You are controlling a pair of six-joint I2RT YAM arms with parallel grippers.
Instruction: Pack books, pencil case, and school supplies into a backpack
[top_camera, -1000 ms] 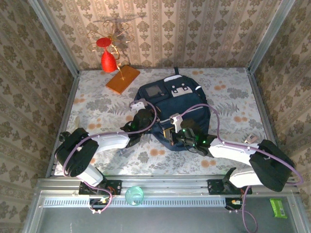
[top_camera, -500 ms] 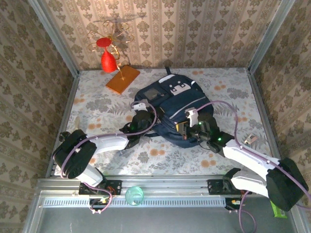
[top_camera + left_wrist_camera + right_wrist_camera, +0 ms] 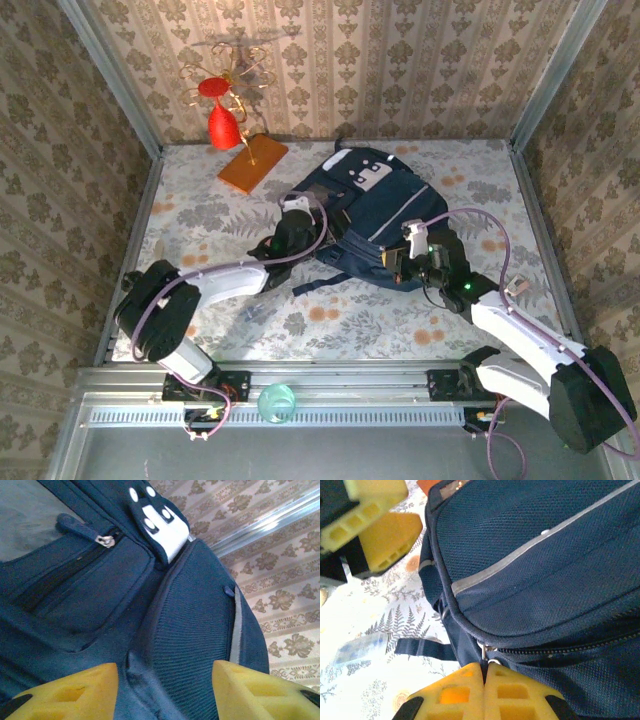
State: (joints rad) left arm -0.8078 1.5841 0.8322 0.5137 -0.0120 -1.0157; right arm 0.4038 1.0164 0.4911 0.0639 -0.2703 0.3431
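While zipping backpack, seemingly near done: clamps zipper pull in right gripper; holds left gripper fingers apart against fabric.

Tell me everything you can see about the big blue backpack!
The backpack is navy woven fabric with pale grey stripes, a white patch near its top, and zipped front pockets. It lies slanted on the flowery table, top towards the far wall. The right gripper is shut on a metal zipper pull at its edge; the open left gripper straddles its fabric.
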